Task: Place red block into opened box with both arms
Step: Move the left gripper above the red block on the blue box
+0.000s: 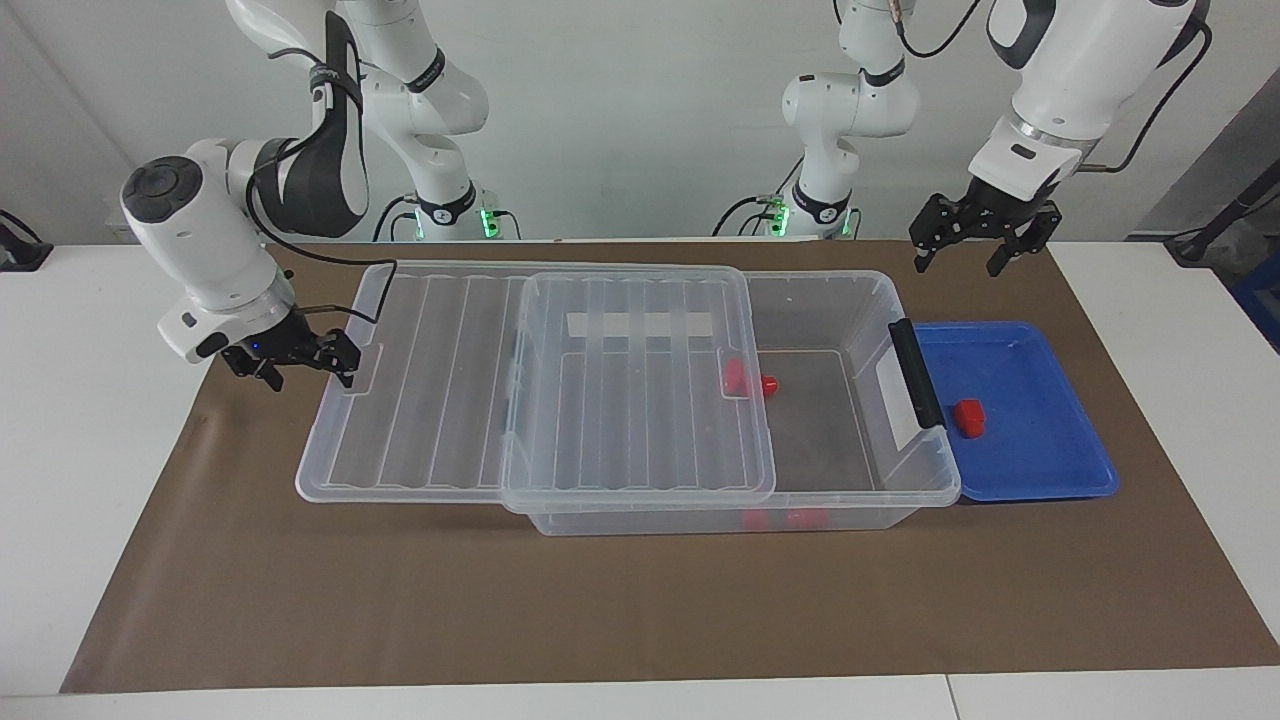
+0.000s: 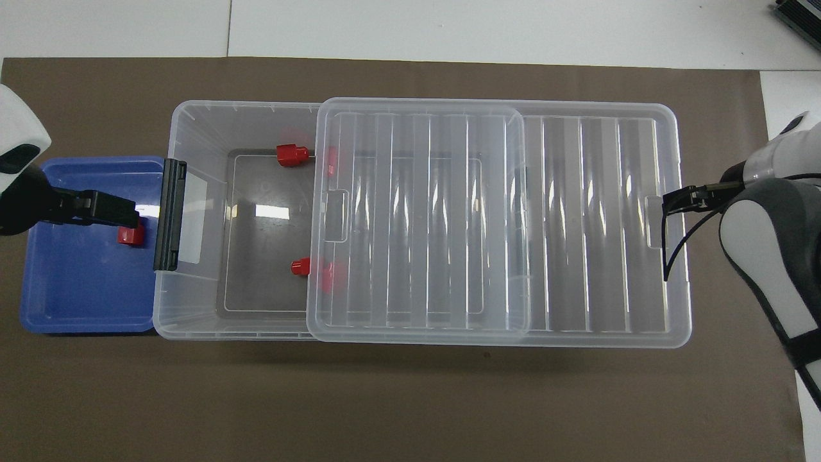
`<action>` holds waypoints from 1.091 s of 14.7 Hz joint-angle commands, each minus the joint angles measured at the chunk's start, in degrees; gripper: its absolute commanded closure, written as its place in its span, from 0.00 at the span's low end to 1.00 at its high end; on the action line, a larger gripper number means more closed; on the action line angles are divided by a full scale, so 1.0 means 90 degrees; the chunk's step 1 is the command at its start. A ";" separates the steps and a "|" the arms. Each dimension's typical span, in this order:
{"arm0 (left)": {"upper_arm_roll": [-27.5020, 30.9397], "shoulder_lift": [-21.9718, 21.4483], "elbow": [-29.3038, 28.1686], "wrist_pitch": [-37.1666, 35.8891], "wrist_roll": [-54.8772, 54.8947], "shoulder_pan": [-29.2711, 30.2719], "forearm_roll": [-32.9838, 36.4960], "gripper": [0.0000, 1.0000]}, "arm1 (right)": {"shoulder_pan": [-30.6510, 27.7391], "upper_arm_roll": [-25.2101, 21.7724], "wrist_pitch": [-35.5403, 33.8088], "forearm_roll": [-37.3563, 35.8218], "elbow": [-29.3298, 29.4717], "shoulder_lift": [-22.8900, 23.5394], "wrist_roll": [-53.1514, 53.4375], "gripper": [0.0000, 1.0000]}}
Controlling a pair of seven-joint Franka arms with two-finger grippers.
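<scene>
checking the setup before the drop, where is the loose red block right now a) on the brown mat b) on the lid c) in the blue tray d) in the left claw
c: the red block lies on the floor of the blue tray, beside the box's black latch end, with nothing gripping it.

The box (image 1: 915, 480) stands uncovered at its latch end, by the blue tray (image 1: 1090, 480), so a hand could drop in from above there. The lid (image 1: 420, 400) blocks the remainder, overhanging the surface toward 9 o'clock in the facing view. The tray lies uncovered.
</scene>
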 commanded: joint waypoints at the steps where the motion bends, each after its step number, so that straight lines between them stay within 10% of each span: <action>1: -0.0015 -0.0039 0.0027 -0.0111 -0.0072 0.0016 0.0125 0.00 | -0.0160 0.0036 -0.0078 0.0017 -0.0152 -0.0159 -0.0214 0.00; 16: 0.0024 -0.0039 0.0037 0.0113 -0.0053 0.0368 0.0213 0.00 | -0.0160 0.0065 -0.0136 0.0017 -0.0016 -0.0266 -0.0136 0.00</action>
